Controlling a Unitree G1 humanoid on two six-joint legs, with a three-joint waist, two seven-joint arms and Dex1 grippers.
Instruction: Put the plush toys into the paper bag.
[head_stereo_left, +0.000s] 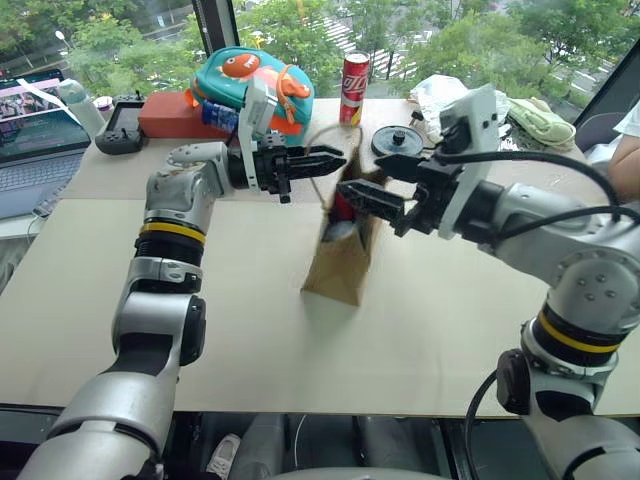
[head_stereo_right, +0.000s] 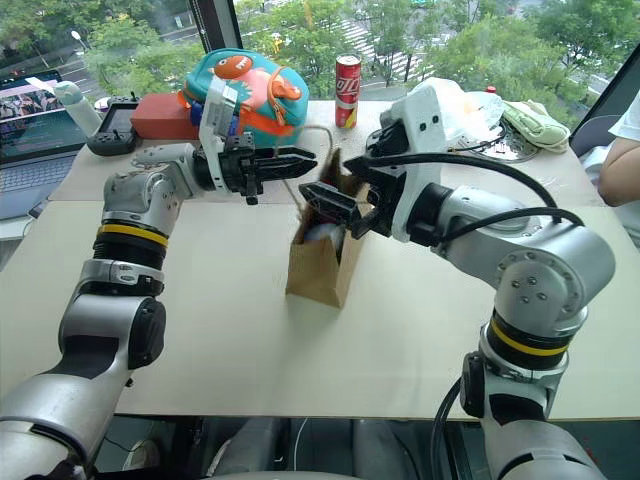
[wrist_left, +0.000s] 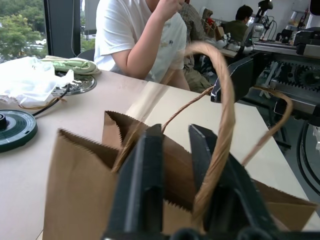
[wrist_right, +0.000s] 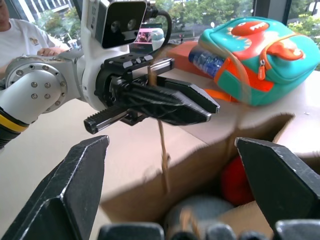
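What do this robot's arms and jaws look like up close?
Both arms are silver-grey metal in rounded segments, with black joints and a yellow ring edged in black on each. The left gripper and right gripper each have two black, wedge-shaped jaws below a white, boxy camera housing. Thick black cables loop over the right arm. Small screw heads dot its round joint covers.

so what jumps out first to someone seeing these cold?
The brown paper bag standing mid-table, with both grippers level at its mouth: the left gripper has a cord handle between its fingers, and the right gripper hangs wide open over the opening. Inside, the red toy and the grey toy already show. Behind stands a teal backpack with an orange dinosaur.
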